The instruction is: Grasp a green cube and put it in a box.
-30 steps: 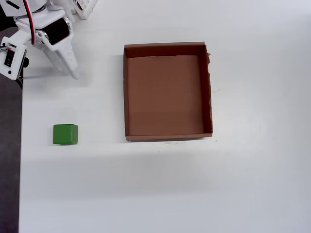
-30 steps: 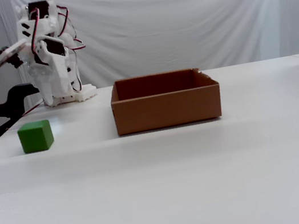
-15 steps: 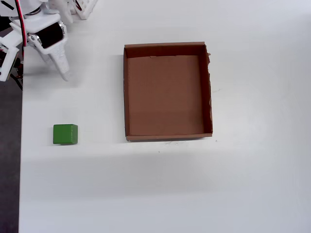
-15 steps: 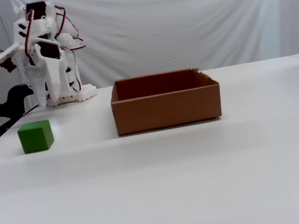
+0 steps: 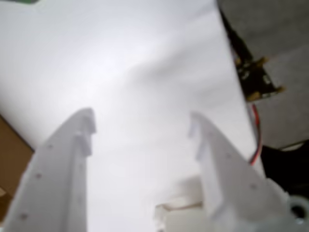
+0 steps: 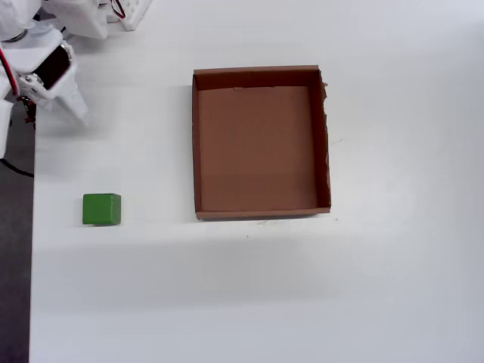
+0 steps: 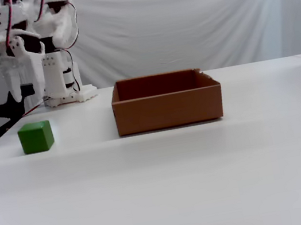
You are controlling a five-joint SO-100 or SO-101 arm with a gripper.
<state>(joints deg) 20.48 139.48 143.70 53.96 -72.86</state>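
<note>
The green cube (image 6: 101, 209) lies alone on the white table near its left edge, well left of the box in the overhead view; the fixed view shows the cube (image 7: 36, 137) left of the box too. A green sliver (image 5: 19, 1) shows at the wrist view's top left corner. The box (image 6: 195, 144) is a brown cardboard tray with nothing in it, and its front wall (image 7: 167, 109) faces the fixed camera. My gripper (image 5: 141, 121) is open with only bare table between its fingers. It hangs above the table's left edge (image 6: 76, 113), behind the cube and raised above it (image 7: 25, 102).
The arm's white base (image 7: 68, 95) stands at the table's back left corner (image 6: 125, 11). Dark floor runs along the table's left edge (image 6: 15, 265). A circuit board and cables (image 5: 256, 79) lie off the table in the wrist view. A white cloth hangs behind.
The gripper has swung left in the overhead view, toward the table's left edge, and has risen in the fixed view. Cube and box have not moved.
</note>
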